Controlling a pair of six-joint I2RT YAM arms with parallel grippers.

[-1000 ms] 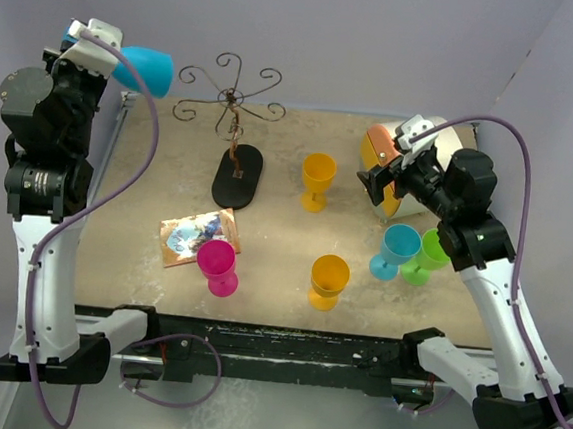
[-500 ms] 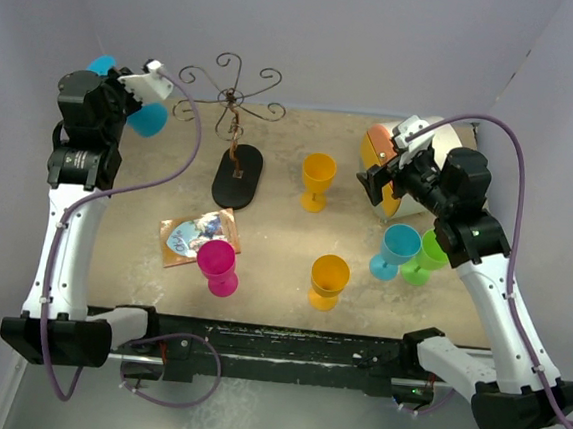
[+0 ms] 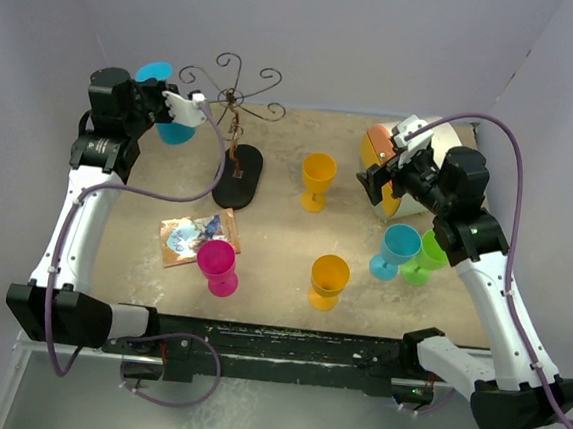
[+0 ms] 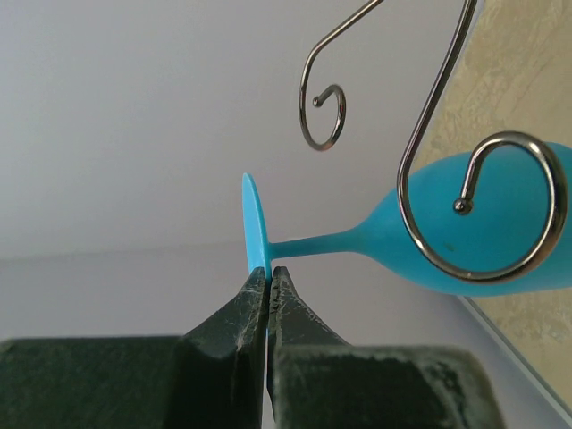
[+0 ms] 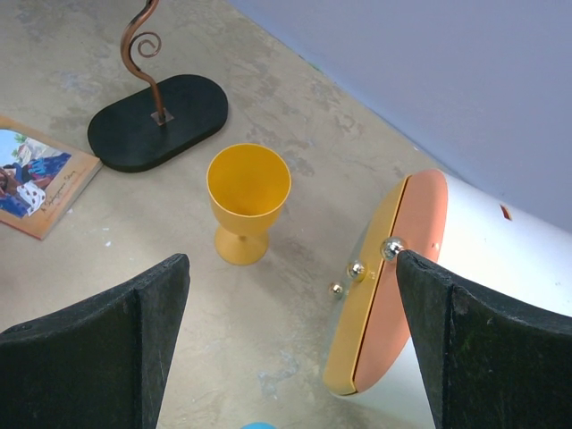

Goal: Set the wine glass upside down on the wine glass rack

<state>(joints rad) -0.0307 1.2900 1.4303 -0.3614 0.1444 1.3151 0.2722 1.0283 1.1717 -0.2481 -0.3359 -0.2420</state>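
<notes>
1. Glass (image 4: 332, 241) is blue and in the air at the far left, just left of the rack (image 3: 238, 175). It is tilted, foot to the far left, bowl toward the rack's arms.
2. Left gripper (image 4: 268, 277) is clamped tight on the foot's thin rim. It touches nothing else on the glass; stem and bowl hang free.
3. In the wrist view a spiral arm (image 4: 461, 206) overlaps the bowl. I can't tell whether wire and bowl touch or the wire just sits in front.
4. Right gripper (image 5: 290, 266) is spread wide and empty, parked on the right by the orange-and-white drum. It is well apart from the rack.
5. My handling read: it looks like moulded plastic, so light, stiff and not fragile. The surface is smooth, so likely slippery.
6. An edge pinch on a flat disc gives little resistance to twist. I expect the bowl's weight to lever against it if I bump the wire.
7. The hold point suits the job, I think: it leaves the stem clear to slide into a hook, with the foot resting on top.
8. The rack is thin wire on a small base. I'd guess it springs or shifts under side load, so contact should stay gentle.
</notes>
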